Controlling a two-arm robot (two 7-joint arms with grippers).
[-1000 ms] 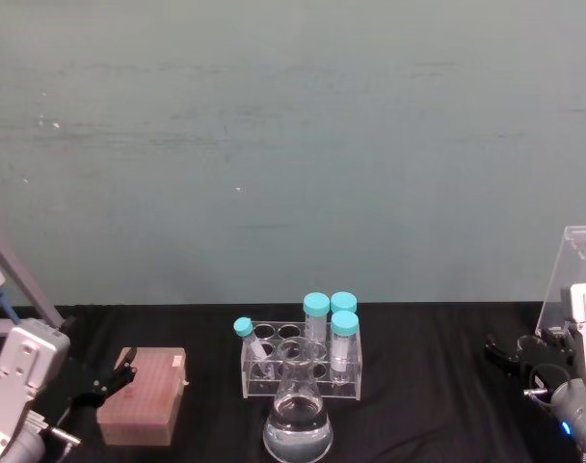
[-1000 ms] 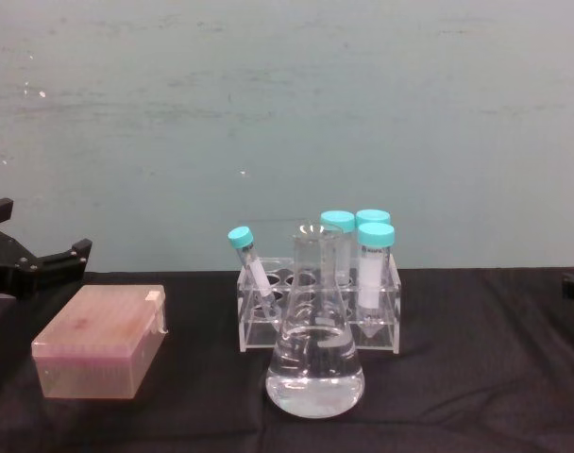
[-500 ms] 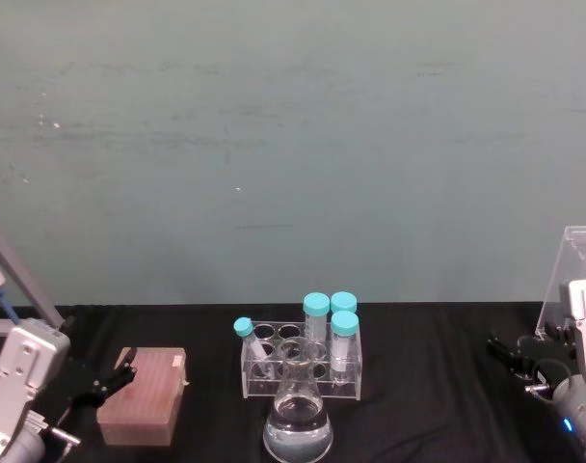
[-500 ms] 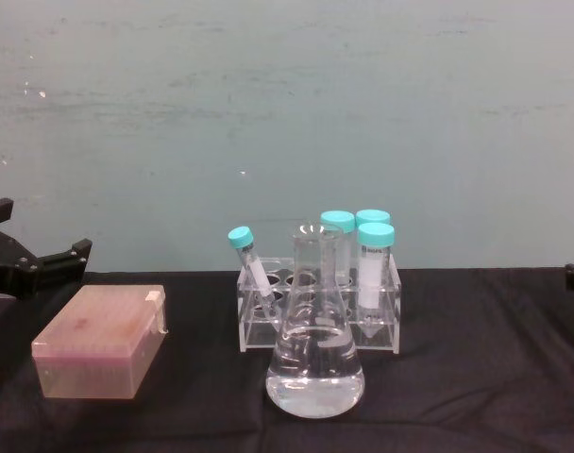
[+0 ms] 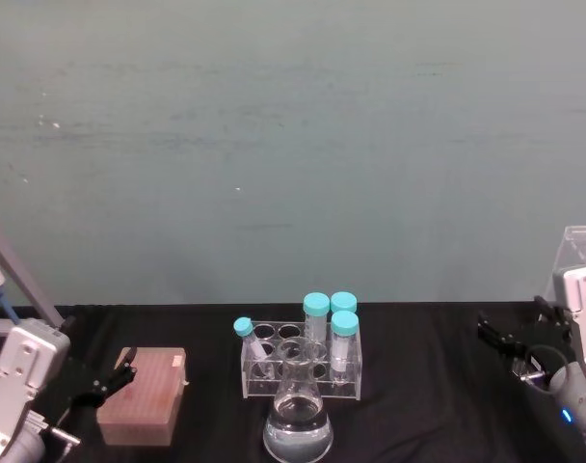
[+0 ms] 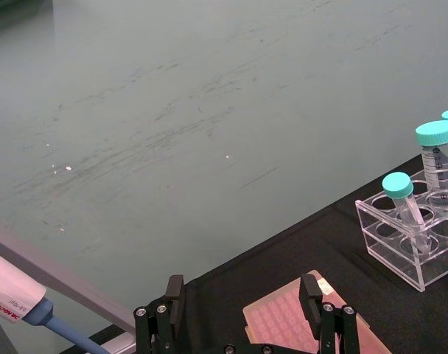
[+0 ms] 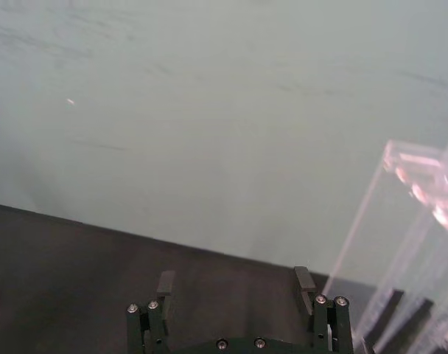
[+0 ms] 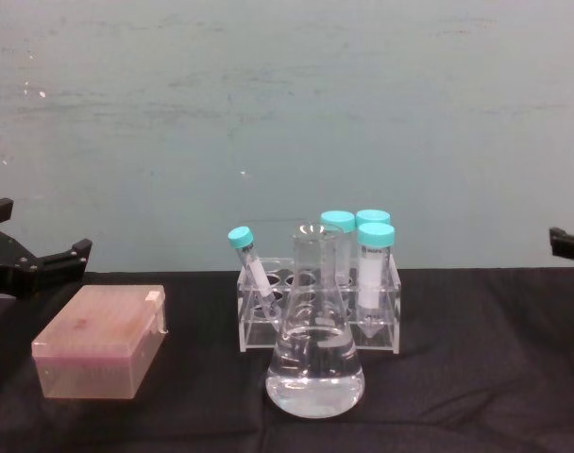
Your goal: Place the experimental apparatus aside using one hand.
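Observation:
The conical flask (image 5: 298, 426) (image 8: 315, 366) with clear liquid stands at the table's front centre. A clear tube rack (image 5: 303, 374) (image 8: 317, 319) (image 6: 412, 243) with teal-capped tubes is right behind it. A tall clear acrylic stand (image 5: 574, 258) (image 7: 419, 221) rises at the far right edge. My right gripper (image 5: 513, 326) (image 7: 235, 284) (image 8: 568, 243) hovers open and empty above the table, just left of that stand. Over at the left, my left gripper (image 5: 110, 379) (image 6: 241, 295) (image 8: 40, 231) is open and empty beside a pink box.
A pink tip box (image 5: 144, 395) (image 8: 100, 342) (image 6: 298, 328) lies at the front left on the black cloth (image 5: 428, 386). A pipette on a slanted stand (image 5: 4, 280) (image 6: 18, 299) is at the far left. A green wall stands behind the table.
My right gripper has risen and shifted a little left, away from the acrylic stand. The left arm, flask and rack have not moved.

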